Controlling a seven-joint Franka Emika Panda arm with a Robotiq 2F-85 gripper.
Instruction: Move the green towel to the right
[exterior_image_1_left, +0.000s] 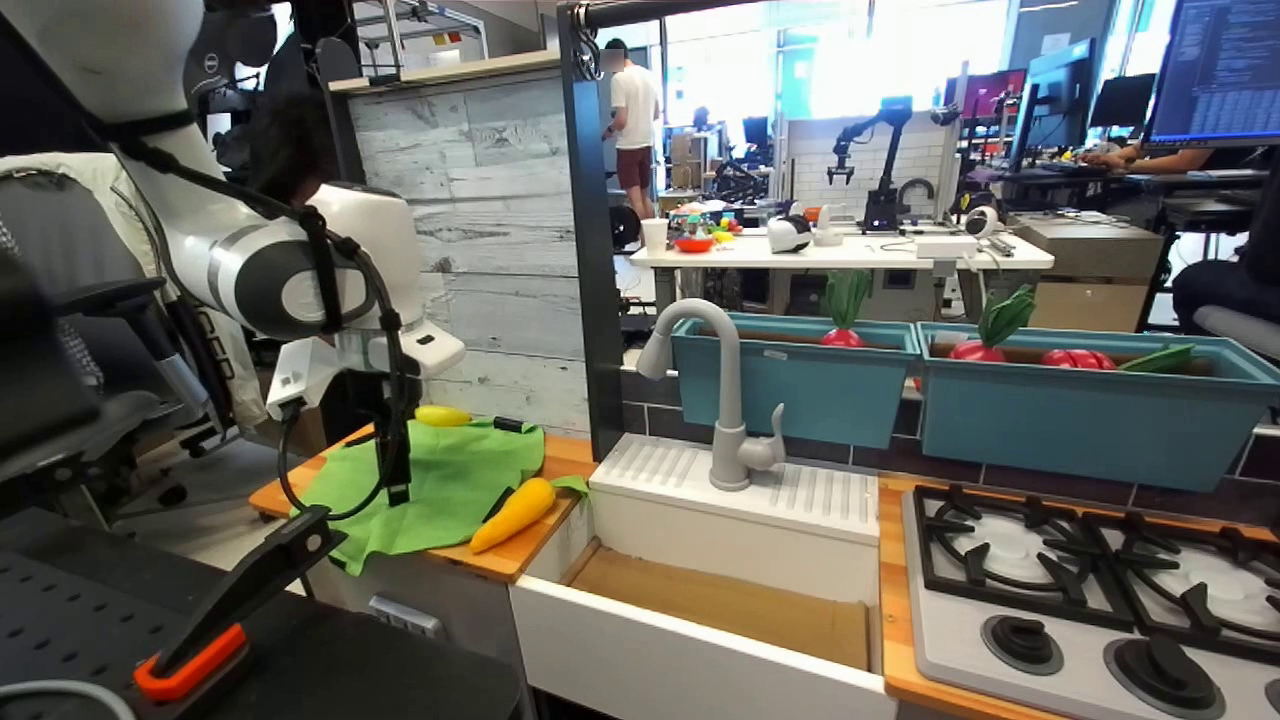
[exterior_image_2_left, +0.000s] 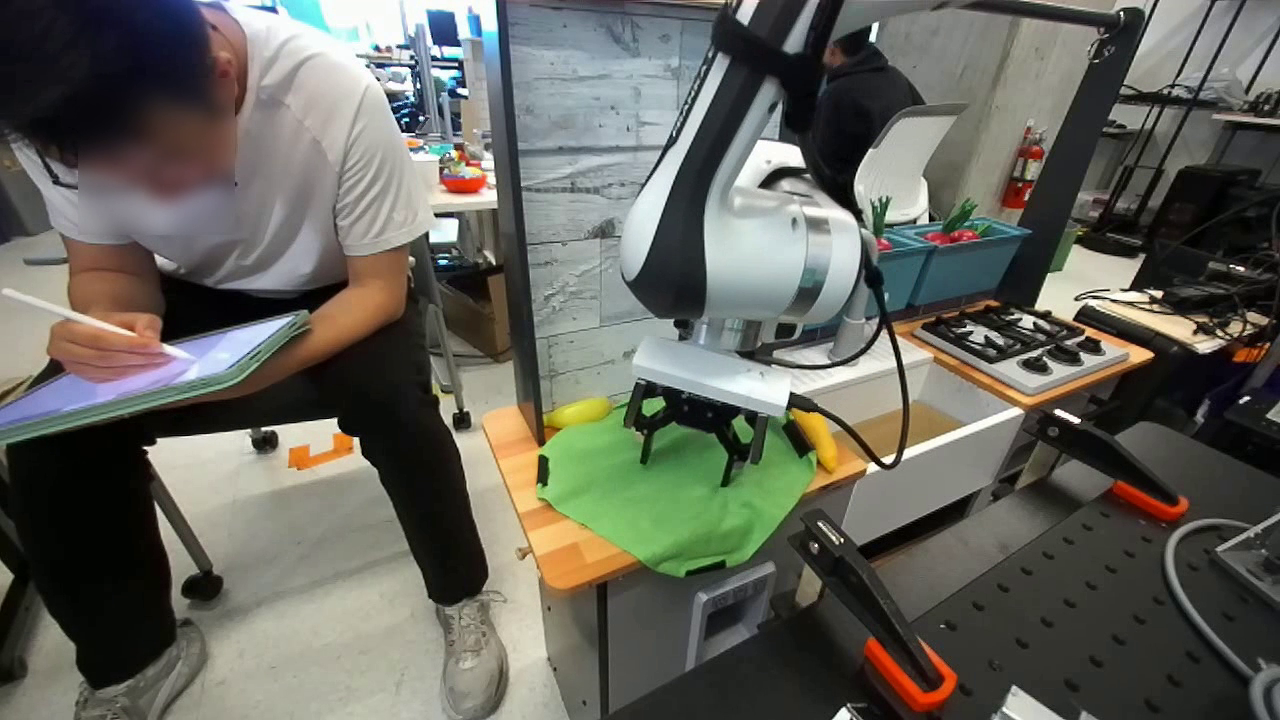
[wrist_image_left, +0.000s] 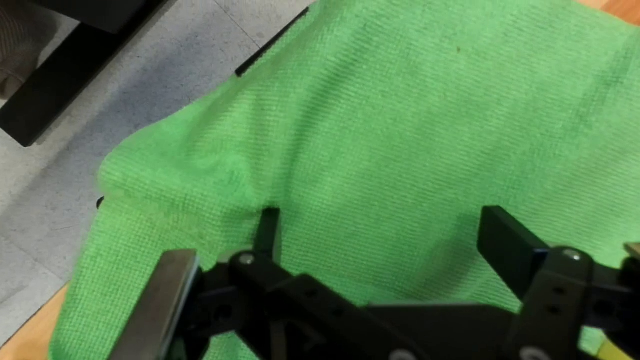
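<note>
The green towel (exterior_image_1_left: 455, 480) lies spread on the wooden counter and hangs over its front edge; it also shows in an exterior view (exterior_image_2_left: 650, 510). Small black strips sit on its edges. It fills most of the wrist view (wrist_image_left: 400, 125). My gripper (exterior_image_2_left: 685, 473) is over the towel with its fingers pointing down. In the wrist view the gripper (wrist_image_left: 381, 212) is open, with the fingertips wide apart and flat towel between them. The left fingertip there appears to press into a fold; I cannot tell if the right one touches the cloth.
A yellow vegetable (exterior_image_1_left: 442, 415) lies behind the towel, and an orange-yellow one (exterior_image_1_left: 515, 515) lies at its sink-side edge. The sink (exterior_image_1_left: 700, 670) with a faucet (exterior_image_1_left: 732, 400) adjoins the counter (exterior_image_2_left: 590, 555). A wall panel (exterior_image_2_left: 600, 200) stands behind. A clamp (exterior_image_2_left: 870, 600) is in front.
</note>
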